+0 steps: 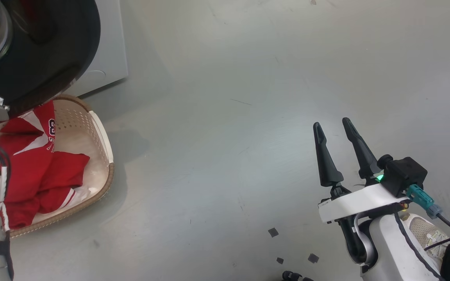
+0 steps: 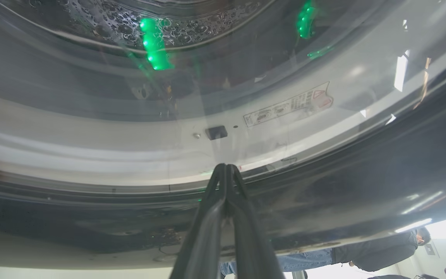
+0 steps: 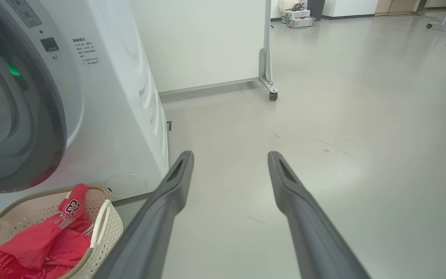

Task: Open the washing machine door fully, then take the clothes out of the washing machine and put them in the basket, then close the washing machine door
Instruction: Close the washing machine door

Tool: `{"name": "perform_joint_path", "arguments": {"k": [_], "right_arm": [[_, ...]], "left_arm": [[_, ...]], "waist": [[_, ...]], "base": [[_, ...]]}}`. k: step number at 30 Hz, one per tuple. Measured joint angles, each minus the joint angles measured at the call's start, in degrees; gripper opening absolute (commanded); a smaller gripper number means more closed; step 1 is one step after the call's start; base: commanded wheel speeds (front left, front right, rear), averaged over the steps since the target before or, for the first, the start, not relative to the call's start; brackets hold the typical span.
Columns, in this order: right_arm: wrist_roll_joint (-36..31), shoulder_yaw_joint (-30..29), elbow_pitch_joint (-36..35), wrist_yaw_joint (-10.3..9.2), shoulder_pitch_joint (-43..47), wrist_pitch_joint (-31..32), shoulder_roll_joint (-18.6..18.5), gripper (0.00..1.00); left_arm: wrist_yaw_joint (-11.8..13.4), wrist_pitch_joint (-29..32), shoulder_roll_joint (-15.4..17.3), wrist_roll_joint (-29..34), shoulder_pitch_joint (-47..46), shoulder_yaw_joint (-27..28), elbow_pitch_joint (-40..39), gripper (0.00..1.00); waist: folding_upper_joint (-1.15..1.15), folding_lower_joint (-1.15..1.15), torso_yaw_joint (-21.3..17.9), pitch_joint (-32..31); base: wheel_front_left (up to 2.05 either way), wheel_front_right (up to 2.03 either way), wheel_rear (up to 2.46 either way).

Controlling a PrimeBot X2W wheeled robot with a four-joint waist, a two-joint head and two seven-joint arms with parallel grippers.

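Door: the washing machine door [image 1: 61, 47] is at the far left. Its glossy black rim overhangs the far end of the basket in the head view.
Door gap: the latch socket [image 3: 49, 43] on the white front lies uncovered beside the rim, so the door is not shut home. How far it stands open cannot be told.
Machine: the washing machine [image 3: 122, 116] is white and stands on the floor at the far left.
Door glass: water drops and a warning sticker [image 2: 289, 105] are visible, with green light reflections on the glass.
Clothes: the clothes [image 1: 29, 171] are red with white stripes and a printed number. They are heaped in the basket, with one fold rising against its far wall.
Basket: the basket [image 1: 100, 134] is cream with a brown rim. It sits on the floor just in front of the machine, under the door.
Left hand: the left hand [image 2: 226, 167] has its fingers pressed together with nothing between them. The tips are at the line where the door's glass meets the black rim.
Right hand: the right hand [image 1: 331, 123] has its fingers spread and is empty. It is over bare floor at the near right, well apart from the basket.
Floor: the floor [image 1: 217, 148] is grey and scuffed, with a few small dark squares [image 1: 273, 232] at the near right.
Surroundings: a white partition panel [image 3: 199, 38] on a caster stands beyond the machine. A person [image 2: 362, 255] in jeans and a dark top is past the door's edge.
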Motion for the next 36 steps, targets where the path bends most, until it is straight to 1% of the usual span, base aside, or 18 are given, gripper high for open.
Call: {"name": "perform_joint_path", "arguments": {"k": [8, 11, 14, 16, 19, 23, 26, 28, 36], "right_arm": [[0.5, -0.3, -0.1, -0.57, 0.0, -0.4, 0.0, 1.00], [0.5, -0.4, -0.1, -0.66, 0.0, -0.4, 0.0, 1.00], [0.5, -1.0, -0.2, -0.74, 0.0, -0.4, 0.0, 1.00], [0.5, -1.4, -0.2, -1.14, 0.0, -0.4, 0.0, 1.00], [0.4, -2.0, -0.1, -1.15, 0.0, -0.4, 0.0, 1.00], [0.0, -2.5, 0.1, -1.15, 0.0, -0.4, 0.0, 1.00], [-0.7, -2.8, 0.4, -1.15, 0.1, -0.4, 0.0, 1.00], [-0.8, -3.2, 0.8, -1.15, 0.2, -0.4, 0.0, 1.00], [-2.0, -4.3, 1.7, -1.15, 1.2, -0.4, -0.3, 1.00]], "left_arm": [[-0.2, -1.5, 0.0, 1.7, -2.4, -0.6, 3.6, 0.00], [-0.7, -1.4, -0.1, 1.7, -2.4, -1.0, 4.6, 0.00], [-1.2, -0.8, -1.1, 1.7, -1.8, -1.6, 6.2, 0.00], [-1.4, -0.8, -1.6, 1.0, -1.1, -1.2, 6.6, 0.00], [-1.7, -0.8, -2.2, -1.3, 0.8, -0.1, 6.7, 0.00], [-2.1, -0.7, -2.8, -2.2, 3.3, 0.6, 6.5, 0.00], [-2.1, -0.6, -3.5, -2.8, 6.2, 1.0, 5.8, 0.00], [-2.1, -0.8, -4.1, -4.4, 8.1, 1.9, 5.3, 0.00], [-2.1, -1.0, -7.1, -5.4, 15.3, 2.4, -2.5, 0.00]], "waist": [[0.00, 0.00, -0.4, -0.2], [0.00, 0.00, -0.3, -0.3], [0.00, 0.00, 0.4, -0.7], [0.00, 0.00, 0.8, -1.0], [0.00, 0.00, 1.6, -1.5], [0.00, 0.00, 2.5, -2.2], [0.00, 0.00, 3.4, -3.1], [0.00, 0.00, 4.0, -3.7], [0.00, 0.00, 7.0, -6.9]], "base": [[0.00, 0.00, 0.00], [0.00, 0.00, 0.00], [0.00, 0.00, 0.00], [0.00, 0.00, 0.00], [0.00, 0.00, 0.00], [0.00, 0.00, 0.00], [0.00, 0.00, 0.00], [0.00, 0.00, 0.00], [0.00, 0.00, 0.00]]}}
